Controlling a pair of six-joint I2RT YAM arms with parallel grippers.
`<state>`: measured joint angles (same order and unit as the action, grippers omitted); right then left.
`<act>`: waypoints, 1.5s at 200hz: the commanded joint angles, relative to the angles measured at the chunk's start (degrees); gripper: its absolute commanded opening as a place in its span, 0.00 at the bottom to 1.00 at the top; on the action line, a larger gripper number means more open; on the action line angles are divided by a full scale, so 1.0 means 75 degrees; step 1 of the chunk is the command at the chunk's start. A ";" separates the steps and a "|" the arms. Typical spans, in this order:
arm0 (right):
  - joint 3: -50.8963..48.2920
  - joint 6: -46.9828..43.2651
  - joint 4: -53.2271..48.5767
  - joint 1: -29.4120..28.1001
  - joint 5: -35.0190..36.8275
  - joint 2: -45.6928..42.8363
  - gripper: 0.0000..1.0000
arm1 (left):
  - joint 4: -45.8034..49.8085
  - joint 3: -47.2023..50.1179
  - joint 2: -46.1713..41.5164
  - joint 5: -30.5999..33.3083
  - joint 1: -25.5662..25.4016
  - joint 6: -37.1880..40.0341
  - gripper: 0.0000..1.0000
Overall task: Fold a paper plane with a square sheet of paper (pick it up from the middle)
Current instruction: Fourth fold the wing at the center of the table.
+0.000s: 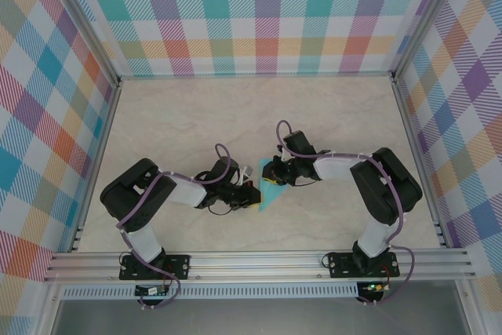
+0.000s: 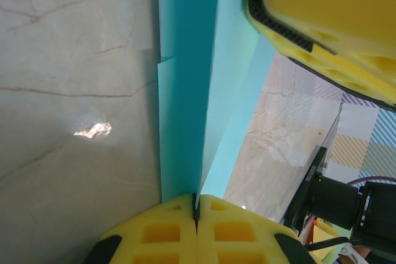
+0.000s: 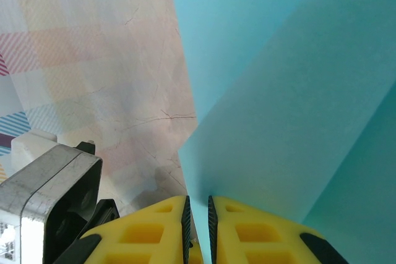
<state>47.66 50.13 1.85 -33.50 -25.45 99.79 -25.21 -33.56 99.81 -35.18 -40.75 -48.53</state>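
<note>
Item: teal sheet of paper (image 1: 271, 194), creased (layers overlapping), was mid-table between both tools. Left tool (image 1: 252, 196) sat at its 9 o'clock, clenched on one edge. Right tool (image 1: 278, 175) sat at 12 o'clock, part open at another edge. The table (image 1: 180, 115) was marbled beige.

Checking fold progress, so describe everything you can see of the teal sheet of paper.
The sheet of paper is thin, plain, matte teal and already folded, with overlapping layers meeting along straight creases. From above it looks roughly triangular, narrowing toward the near edge. It sits at the middle of the marbled table, between the two arms. The left gripper is shut on one edge and the right gripper is part open at another, both with yellow pads. Whether any part rests on the table is unclear.
</note>
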 commanded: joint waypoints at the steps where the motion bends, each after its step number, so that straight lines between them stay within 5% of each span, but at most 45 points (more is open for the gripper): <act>1: 0.0174 -0.0146 -0.0128 -0.0034 0.0066 0.0205 0.18 | 0.0455 0.0008 0.0354 0.0389 0.0079 0.0014 0.00; 150: 0.0350 -0.0309 -0.0698 -0.0034 0.0157 0.0736 0.19 | 0.0561 0.0083 0.0261 0.0441 0.0078 0.0041 0.00; 209: 0.0267 -0.0381 -0.0787 -0.0034 0.0155 0.0887 0.18 | 0.1440 -0.0220 -0.0237 0.0099 0.0069 0.0601 0.15; 300: 0.0190 -0.0430 -0.0793 -0.0034 0.0136 0.0878 0.18 | 0.1249 -0.0306 -0.0311 -0.0312 -0.0020 0.0662 0.12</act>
<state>49.95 48.51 0.10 -33.50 -26.02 104.20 -17.52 -35.53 98.28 -36.03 -40.62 -44.07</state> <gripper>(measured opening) 0.179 0.112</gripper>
